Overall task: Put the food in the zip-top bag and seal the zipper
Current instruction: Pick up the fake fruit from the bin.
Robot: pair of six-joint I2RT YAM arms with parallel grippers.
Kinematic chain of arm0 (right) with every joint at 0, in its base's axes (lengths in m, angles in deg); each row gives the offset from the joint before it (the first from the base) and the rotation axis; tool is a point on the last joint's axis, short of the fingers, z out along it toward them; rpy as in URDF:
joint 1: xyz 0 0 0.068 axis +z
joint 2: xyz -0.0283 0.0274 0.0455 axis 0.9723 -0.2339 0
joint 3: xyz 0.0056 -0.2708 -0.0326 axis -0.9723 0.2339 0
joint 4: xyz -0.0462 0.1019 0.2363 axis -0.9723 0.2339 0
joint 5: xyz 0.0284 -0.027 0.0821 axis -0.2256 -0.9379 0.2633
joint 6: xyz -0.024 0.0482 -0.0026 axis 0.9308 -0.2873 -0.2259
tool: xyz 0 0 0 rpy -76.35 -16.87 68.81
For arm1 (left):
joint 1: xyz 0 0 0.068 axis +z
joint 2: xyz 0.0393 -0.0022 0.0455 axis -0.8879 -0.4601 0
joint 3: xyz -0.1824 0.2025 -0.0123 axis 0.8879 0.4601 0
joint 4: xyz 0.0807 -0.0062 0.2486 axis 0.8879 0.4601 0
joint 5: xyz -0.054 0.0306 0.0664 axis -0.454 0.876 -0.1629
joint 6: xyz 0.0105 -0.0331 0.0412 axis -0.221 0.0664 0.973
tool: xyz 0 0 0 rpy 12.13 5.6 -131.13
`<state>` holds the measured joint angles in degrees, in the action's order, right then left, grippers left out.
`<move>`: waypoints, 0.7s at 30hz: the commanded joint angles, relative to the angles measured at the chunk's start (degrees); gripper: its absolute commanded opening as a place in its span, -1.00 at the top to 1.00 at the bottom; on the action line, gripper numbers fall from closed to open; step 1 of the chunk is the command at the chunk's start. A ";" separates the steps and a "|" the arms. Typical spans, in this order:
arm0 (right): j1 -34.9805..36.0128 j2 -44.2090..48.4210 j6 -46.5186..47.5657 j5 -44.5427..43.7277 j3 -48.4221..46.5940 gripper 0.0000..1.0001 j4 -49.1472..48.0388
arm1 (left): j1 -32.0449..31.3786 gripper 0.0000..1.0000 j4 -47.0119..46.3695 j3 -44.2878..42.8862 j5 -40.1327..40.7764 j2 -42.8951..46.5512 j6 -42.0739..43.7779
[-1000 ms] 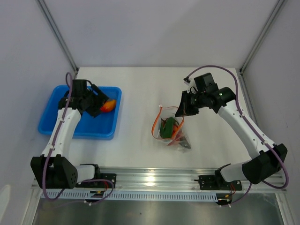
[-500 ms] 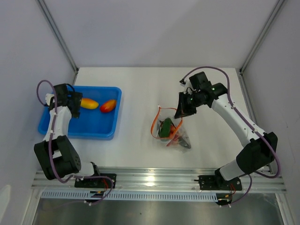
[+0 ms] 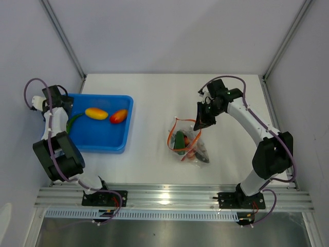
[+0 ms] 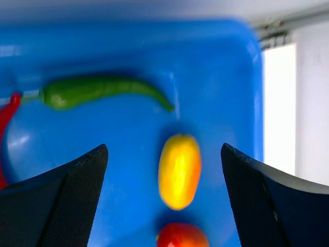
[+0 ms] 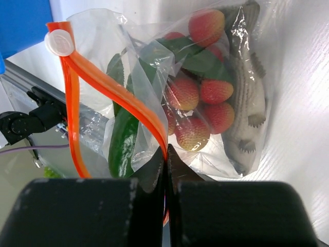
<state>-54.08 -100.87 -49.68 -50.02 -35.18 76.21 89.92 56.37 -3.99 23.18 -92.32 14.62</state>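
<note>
Left end effector (image 4: 163, 150) near tray (image 4: 121, 154) (mango (image 4: 179, 171))

Open table (image 3: 151, 98) separates the blue tray (image 3: 97, 145), left, from the zip-top bag (image 3: 187, 148) — the tray's walls ring the food (image 3: 96, 113), and the right gripper (image 3: 200, 123) pinching the zipper (image 5: 110, 92) crowds the bag's far side.

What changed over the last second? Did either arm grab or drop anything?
The left gripper, open and empty, backed leftward from over the red-orange mango to the blue tray's left edge, uncovering the yellow mango and green pepper. The right arm's elbow swung in, but the right gripper stayed shut on the zipper, and the zip-top bag barely shifted. Nothing was grabbed or dropped.
</note>
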 commanded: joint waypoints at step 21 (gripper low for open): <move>-4.64 -6.15 1.55 1.95 -2.30 1.00 0.34 | -0.06 -0.62 16.31 -6.70 7.80 -8.70 -20.84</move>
<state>-57.89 -106.40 -49.18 -48.49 -35.26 76.54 90.84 71.89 -7.75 27.60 -100.73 -5.23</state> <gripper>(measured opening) 0.002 0.809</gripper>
